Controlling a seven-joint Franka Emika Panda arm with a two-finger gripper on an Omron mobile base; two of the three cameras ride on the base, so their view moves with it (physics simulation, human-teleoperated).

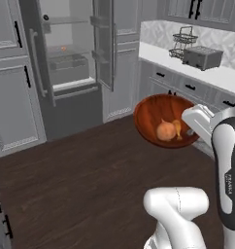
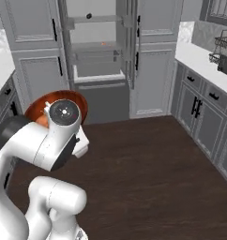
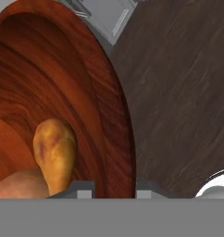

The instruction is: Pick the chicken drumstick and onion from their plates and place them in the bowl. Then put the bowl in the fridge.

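Note:
The wide reddish-brown bowl (image 1: 156, 113) hangs tilted in the air above the dark floor, in front of the open fridge (image 1: 66, 58). Inside it lie the round tan onion (image 1: 165, 131) and the chicken drumstick (image 1: 177, 128), side by side near the lower rim. My gripper (image 3: 115, 189) is shut on the bowl's rim (image 3: 121, 152), one fingertip inside and one outside. The hand view shows the drumstick (image 3: 55, 150) close to the inner finger and a bit of the onion (image 3: 19, 185) at the lower left. The right base view has the bowl (image 2: 38, 105) mostly behind my arm. The plates are out of view.
The fridge doors (image 1: 106, 44) stand swung open, showing glass shelves (image 2: 97, 47) and a small orange item (image 1: 64, 48). A counter (image 1: 207, 73) on the right carries a toaster (image 1: 202, 57) and a wire rack (image 1: 183, 41). Grey cabinets flank the fridge. Open wood floor (image 2: 153, 159) lies ahead.

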